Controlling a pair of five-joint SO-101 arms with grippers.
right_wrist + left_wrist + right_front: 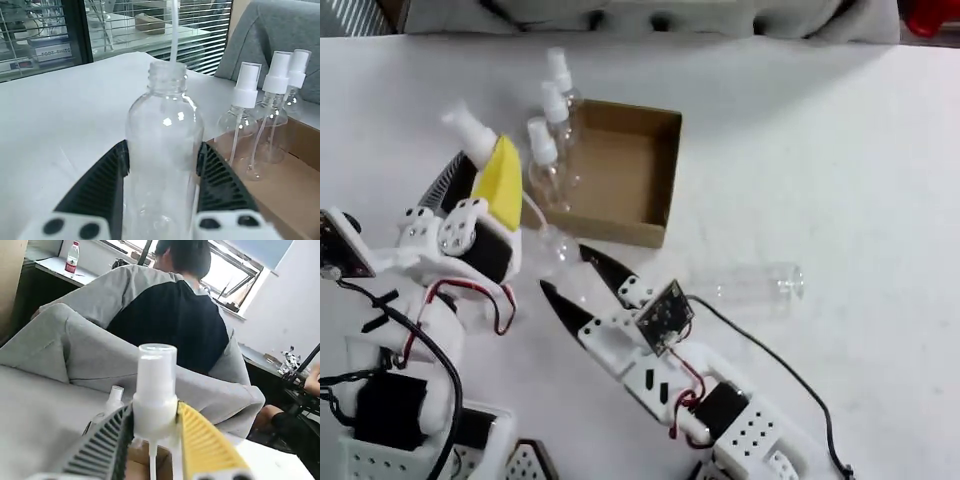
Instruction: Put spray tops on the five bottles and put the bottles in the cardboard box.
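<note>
So it all comes down to tube over neck. The left gripper (pixel 155 409) is clamped tight on a spray top (pixel 155 375), grey and yellow fingers pinching its collar, with the dip tube (pixel 174 30) hanging below. The right gripper (pixel 162 150) has its black jaws closed around an uncapped bottle (pixel 165 115), held upright just beside the cardboard box (pixel 620 175) with the neck (pixel 167 75) facing up. The tube comes down right at the mouth, but I can't tell if the tip is inside or just above the rim. The axes look roughly lined up, so I'd guess a straight drop by the left arm is next, though a small tilt could snag the rim. Three capped bottles (pixel 548 140) stand in the box, and a spare bottle (pixel 760 285) lies on its side on the table (pixel 840 150), nearer the right arm.
</note>
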